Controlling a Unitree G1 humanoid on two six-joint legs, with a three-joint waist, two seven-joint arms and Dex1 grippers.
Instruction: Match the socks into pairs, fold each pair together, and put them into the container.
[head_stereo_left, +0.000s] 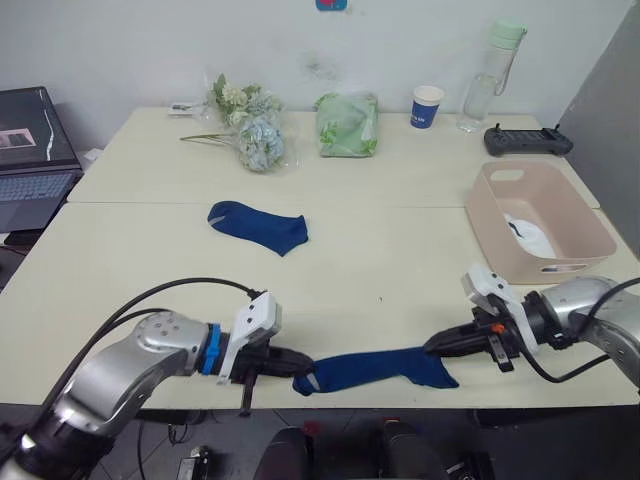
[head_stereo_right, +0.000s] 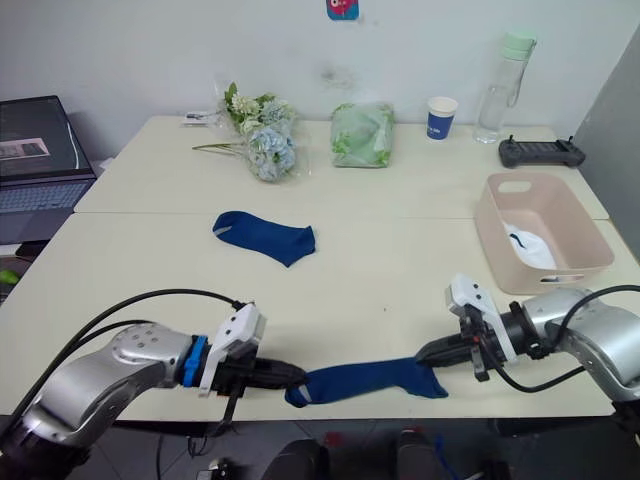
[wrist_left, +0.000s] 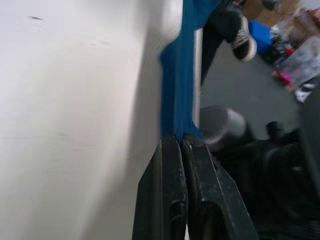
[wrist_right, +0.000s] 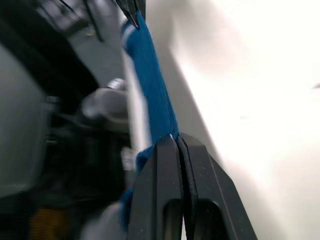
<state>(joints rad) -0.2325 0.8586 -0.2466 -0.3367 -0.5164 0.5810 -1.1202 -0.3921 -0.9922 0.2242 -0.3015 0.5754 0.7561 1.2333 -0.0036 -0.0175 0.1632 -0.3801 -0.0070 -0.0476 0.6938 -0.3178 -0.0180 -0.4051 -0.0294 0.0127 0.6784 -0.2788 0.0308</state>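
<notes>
A navy blue sock (head_stereo_left: 375, 369) is stretched along the table's front edge between my two grippers. My left gripper (head_stereo_left: 296, 360) is shut on its left end, and my right gripper (head_stereo_left: 434, 347) is shut on its right end. The pinch shows close up in the wrist views, on the sock (wrist_left: 177, 90) and on the sock (wrist_right: 150, 85). A second navy sock (head_stereo_left: 258, 225) lies flat in the middle of the table. The pale pink container (head_stereo_left: 540, 220) stands at the right, with white socks (head_stereo_left: 527, 236) inside it.
At the back of the table are a bunch of flowers (head_stereo_left: 250, 125), a green plastic bag (head_stereo_left: 347, 124), a blue-and-white paper cup (head_stereo_left: 427, 106), a water bottle (head_stereo_left: 492, 75) and a black controller (head_stereo_left: 527, 140). A laptop (head_stereo_left: 30, 155) sits at the far left.
</notes>
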